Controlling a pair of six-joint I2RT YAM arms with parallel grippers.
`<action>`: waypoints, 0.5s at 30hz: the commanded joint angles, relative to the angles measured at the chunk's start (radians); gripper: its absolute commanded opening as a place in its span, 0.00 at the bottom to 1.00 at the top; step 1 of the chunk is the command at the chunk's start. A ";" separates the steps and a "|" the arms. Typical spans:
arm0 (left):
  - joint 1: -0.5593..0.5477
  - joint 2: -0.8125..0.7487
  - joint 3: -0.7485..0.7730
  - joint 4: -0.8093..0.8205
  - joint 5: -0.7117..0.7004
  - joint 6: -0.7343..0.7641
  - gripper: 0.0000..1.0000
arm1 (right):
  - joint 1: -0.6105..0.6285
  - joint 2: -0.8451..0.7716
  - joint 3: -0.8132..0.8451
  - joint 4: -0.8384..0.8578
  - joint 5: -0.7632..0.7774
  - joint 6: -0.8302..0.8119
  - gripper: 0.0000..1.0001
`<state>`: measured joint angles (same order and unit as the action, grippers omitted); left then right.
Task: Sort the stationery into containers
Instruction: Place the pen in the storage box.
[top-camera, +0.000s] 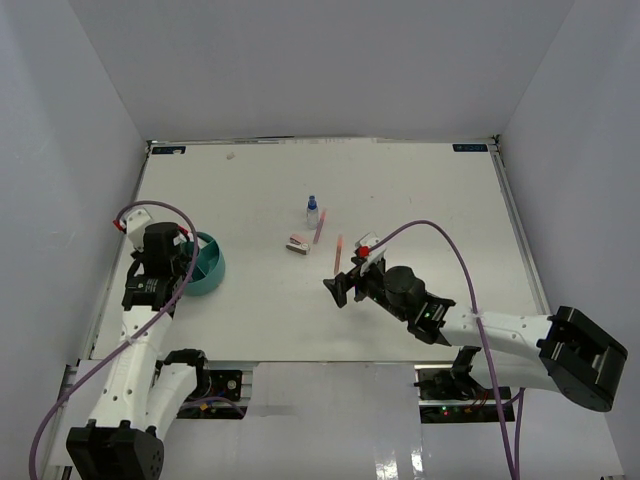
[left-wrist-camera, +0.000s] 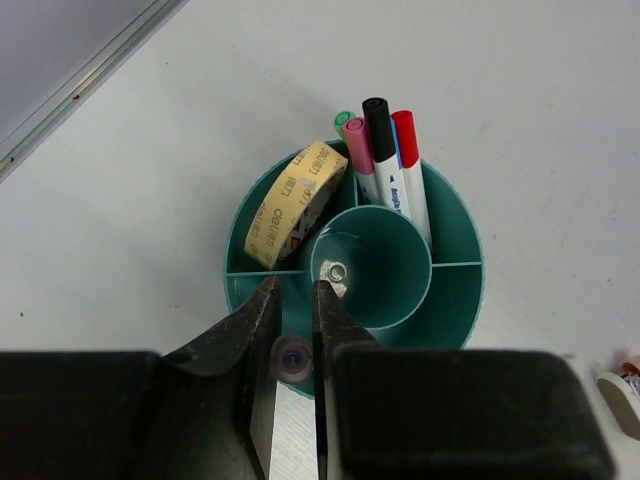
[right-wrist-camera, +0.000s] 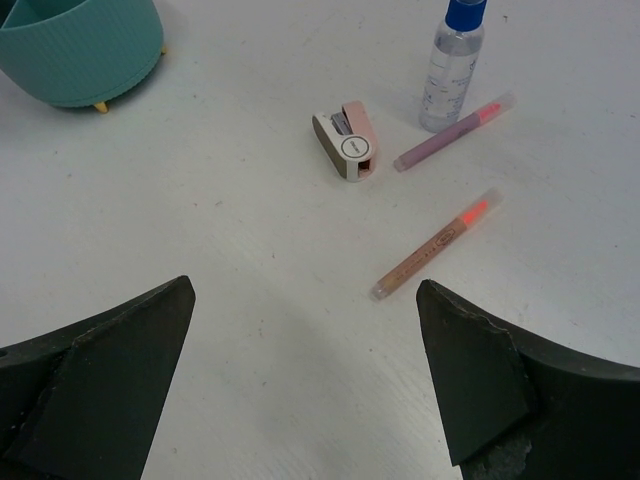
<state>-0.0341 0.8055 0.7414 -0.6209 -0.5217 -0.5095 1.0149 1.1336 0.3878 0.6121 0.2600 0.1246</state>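
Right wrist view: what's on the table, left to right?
Cup → stapler → bottle. The two markers overlap the bottle's span, so they are left out.

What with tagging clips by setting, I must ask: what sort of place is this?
Probably a robot test cell: plain pale walls enclose a white table, with left arm and right arm mounted at its near edge.
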 joint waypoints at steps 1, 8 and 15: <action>0.010 -0.051 -0.014 0.076 0.014 0.012 0.05 | 0.002 0.009 0.011 0.018 0.022 0.003 0.98; 0.014 -0.034 -0.028 0.087 0.020 0.022 0.25 | 0.002 0.031 0.026 -0.017 0.113 0.020 0.98; 0.016 -0.032 -0.033 0.096 0.029 0.031 0.40 | -0.009 0.087 0.081 -0.123 0.232 0.084 0.98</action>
<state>-0.0261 0.7792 0.7120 -0.5457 -0.5045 -0.4892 1.0138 1.1995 0.4084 0.5201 0.4042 0.1665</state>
